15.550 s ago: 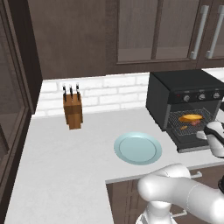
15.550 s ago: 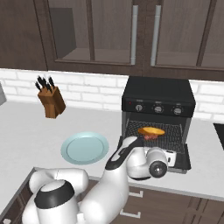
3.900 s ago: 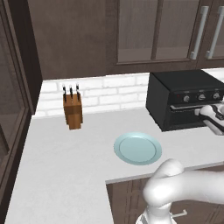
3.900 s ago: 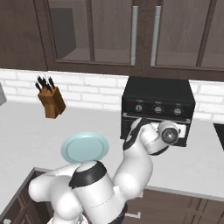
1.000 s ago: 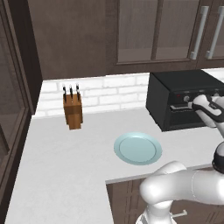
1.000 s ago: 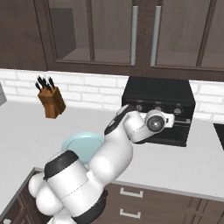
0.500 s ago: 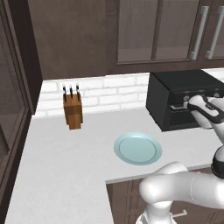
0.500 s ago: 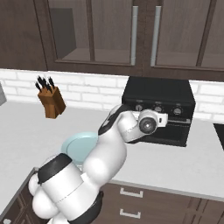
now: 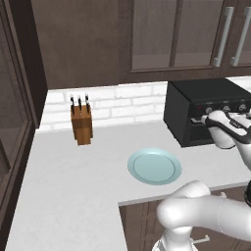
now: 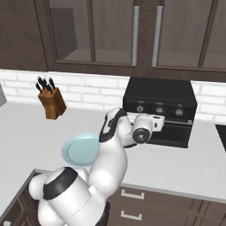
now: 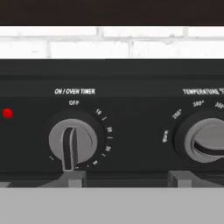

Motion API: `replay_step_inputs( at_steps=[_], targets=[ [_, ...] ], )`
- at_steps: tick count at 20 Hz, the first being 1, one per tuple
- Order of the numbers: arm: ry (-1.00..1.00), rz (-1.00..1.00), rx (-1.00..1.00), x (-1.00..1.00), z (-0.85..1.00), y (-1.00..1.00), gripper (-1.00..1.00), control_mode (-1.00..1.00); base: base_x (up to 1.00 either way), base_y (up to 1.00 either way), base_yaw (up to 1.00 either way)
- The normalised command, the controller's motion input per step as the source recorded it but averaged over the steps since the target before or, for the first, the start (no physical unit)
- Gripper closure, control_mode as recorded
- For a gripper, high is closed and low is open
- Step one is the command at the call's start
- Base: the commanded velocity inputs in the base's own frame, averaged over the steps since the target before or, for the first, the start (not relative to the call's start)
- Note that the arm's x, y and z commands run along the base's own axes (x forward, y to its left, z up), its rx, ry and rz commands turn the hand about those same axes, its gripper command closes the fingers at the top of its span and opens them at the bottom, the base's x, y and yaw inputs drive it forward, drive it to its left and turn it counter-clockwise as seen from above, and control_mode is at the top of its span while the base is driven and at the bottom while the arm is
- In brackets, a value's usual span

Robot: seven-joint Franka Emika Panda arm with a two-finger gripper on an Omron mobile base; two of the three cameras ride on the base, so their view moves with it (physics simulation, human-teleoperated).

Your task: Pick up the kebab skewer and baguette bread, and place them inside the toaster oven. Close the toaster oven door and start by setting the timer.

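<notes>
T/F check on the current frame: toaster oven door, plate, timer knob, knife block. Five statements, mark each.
1. The toaster oven door is shut. True.
2. The baguette bread lies on the plate. False: the plate is bare.
3. The gripper faces the ON/OVEN TIMER knob. True.
4. The knife block stands right of the toaster oven. False: it stands to the oven's left, near the brick wall.
5. A red light shows left of the timer knob. True.
</notes>
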Motion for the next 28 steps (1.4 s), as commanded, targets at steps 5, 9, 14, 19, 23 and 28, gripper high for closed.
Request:
replay_step_inputs(
  at_steps=[5,9,14,19,23,28],
  targets=[
    [-0.15,0.00,0.00,0.01,0.20,0.17,-1.00,-1.00,0.00,0.00,0.00],
    [-0.04,0.00,0.00,0.00,0.20,0.17,-1.00,-1.00,0.00,0.00,0.00],
    [0.00,0.00,0.00,0.03,0.09,0.01,-1.00,-1.00,0.00,0.00,0.00],
    [0.00,0.00,0.00,0.18,0.36,0.02,-1.00,-1.00,0.00,0.00,0.00],
    [0.00,0.00,0.00,0.07,0.32,0.01,-1.00,-1.00,0.00,0.00,0.00],
    [0.00,0.00,0.00,0.00,0.02,0.01,-1.00,-1.00,0.00,0.00,0.00]
  ],
)
